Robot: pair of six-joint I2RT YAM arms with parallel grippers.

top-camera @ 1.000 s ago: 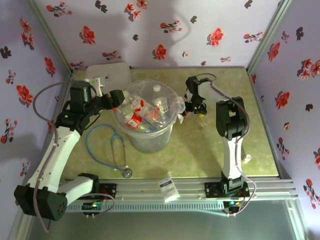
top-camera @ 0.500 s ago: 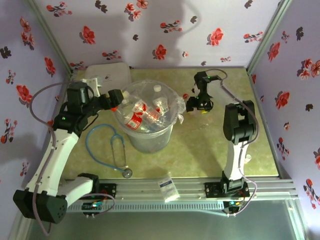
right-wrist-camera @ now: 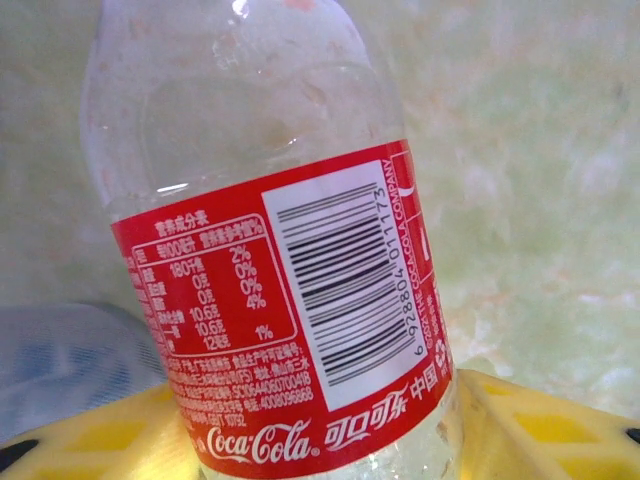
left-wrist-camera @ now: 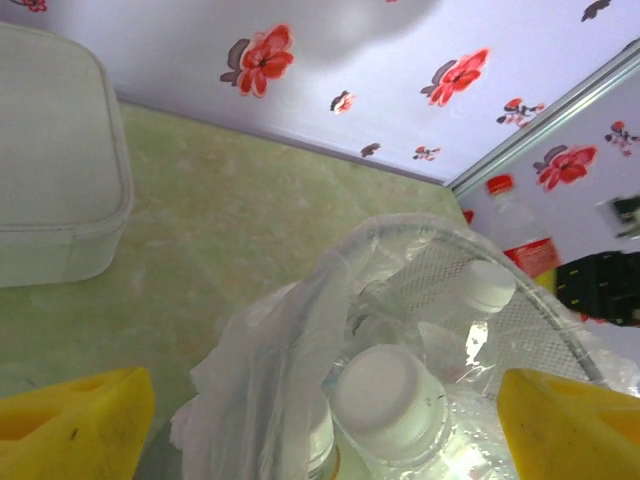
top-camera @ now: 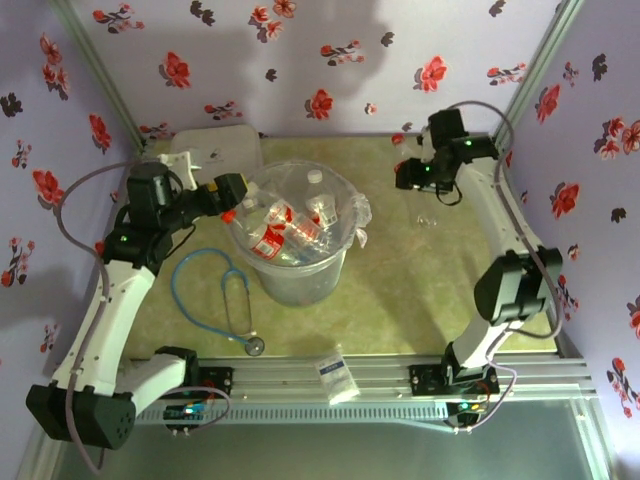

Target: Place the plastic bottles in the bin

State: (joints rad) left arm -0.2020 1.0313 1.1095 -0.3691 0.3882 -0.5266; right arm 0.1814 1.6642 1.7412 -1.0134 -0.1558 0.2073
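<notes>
Right of the bin [top-camera: 290,282], my right gripper [top-camera: 410,172] clasps a bottle [right-wrist-camera: 290,330], likely light, slick and crushable, best held mid-label, while my left gripper [top-camera: 222,190] gapes empty at the rim.

I work inside a booth. The back wall [top-camera: 300,60], left wall [top-camera: 40,230] and right wall [top-camera: 600,220] all wear lilac paper strewn with red and dark flowers. Pale metal posts [top-camera: 103,75] mark the two far corners. My worktop [top-camera: 400,300] is a mottled yellow-green sheet, softly lit, and a ribbed aluminium rail [top-camera: 290,376] runs along its near edge.
</notes>
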